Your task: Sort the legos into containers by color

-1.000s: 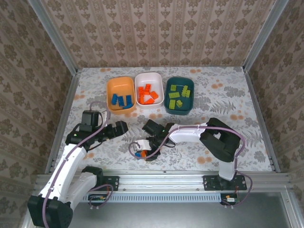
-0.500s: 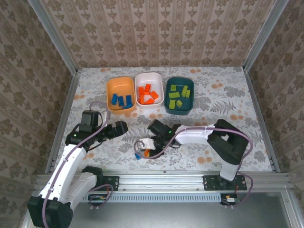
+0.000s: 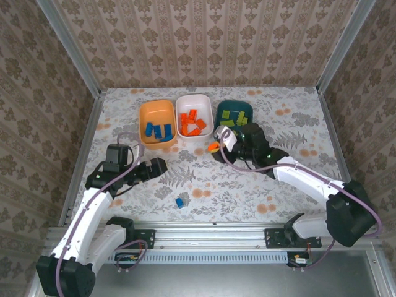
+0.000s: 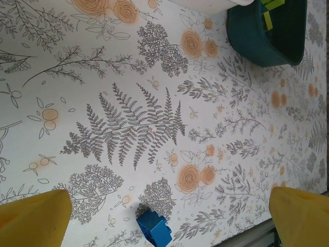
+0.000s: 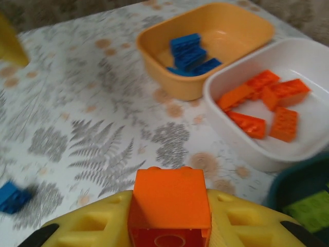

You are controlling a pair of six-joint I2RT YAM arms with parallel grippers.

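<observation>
While my right gripper [image 5: 169, 226] pinches a stubby orange brick [image 5: 170, 200] between its yellow fingers [image 5: 87, 226], just short of the white tub [image 5: 313, 49] and the teal tub [image 5: 300, 180], the glossy block shows a smooth flat side up and a ringed face toward my wrist. It looks near-square, so I cannot tell its long axis. My left gripper [image 4: 164, 213] hangs spread above a blue brick [image 4: 154, 230] on the flowered table [image 4: 128, 77].

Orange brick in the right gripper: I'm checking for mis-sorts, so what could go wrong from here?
The right gripper holds the orange brick beside the dark teal tub of green bricks; released early, it may land there, not in the white tub. The lone blue brick could be overlooked.
</observation>
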